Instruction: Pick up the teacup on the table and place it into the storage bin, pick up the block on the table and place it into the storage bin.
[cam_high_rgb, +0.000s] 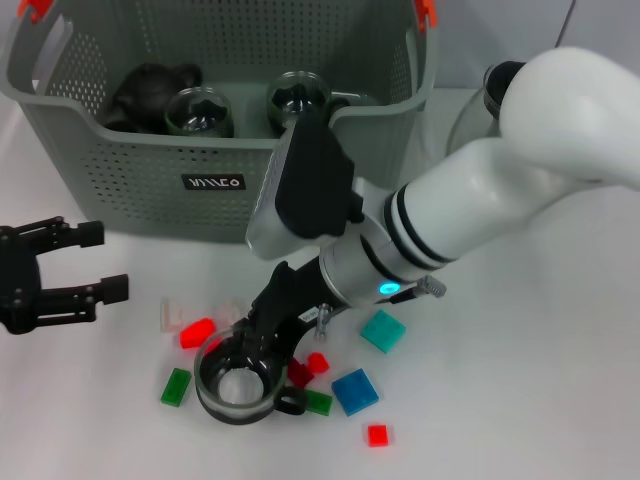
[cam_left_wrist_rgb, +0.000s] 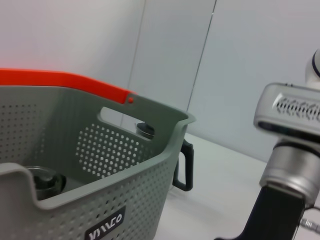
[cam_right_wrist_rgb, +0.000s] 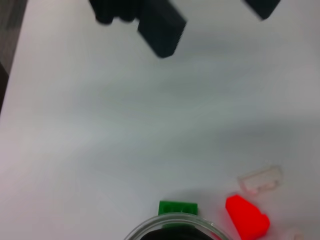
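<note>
A glass teacup (cam_high_rgb: 235, 388) with a black base and handle stands on the white table near the front; its rim (cam_right_wrist_rgb: 172, 222) shows in the right wrist view. My right gripper (cam_high_rgb: 262, 350) is lowered onto the cup's far rim. Several small blocks lie around the cup: a red block (cam_high_rgb: 197, 332) (cam_right_wrist_rgb: 247, 220), a green block (cam_high_rgb: 176, 386) (cam_right_wrist_rgb: 177, 207), a blue one (cam_high_rgb: 355, 391) and a teal one (cam_high_rgb: 383, 330). The grey-green storage bin (cam_high_rgb: 150, 170) (cam_left_wrist_rgb: 100, 165) stands at the back. My left gripper (cam_high_rgb: 100, 262) hovers open at the left, holding nothing.
Inside the bin are a black teapot (cam_high_rgb: 150, 90) and two glass cups (cam_high_rgb: 200, 110). A glass vessel (cam_high_rgb: 475, 115) stands right of the bin, partly behind my right arm. A clear block (cam_high_rgb: 172, 314) and another small red block (cam_high_rgb: 377, 435) lie on the table.
</note>
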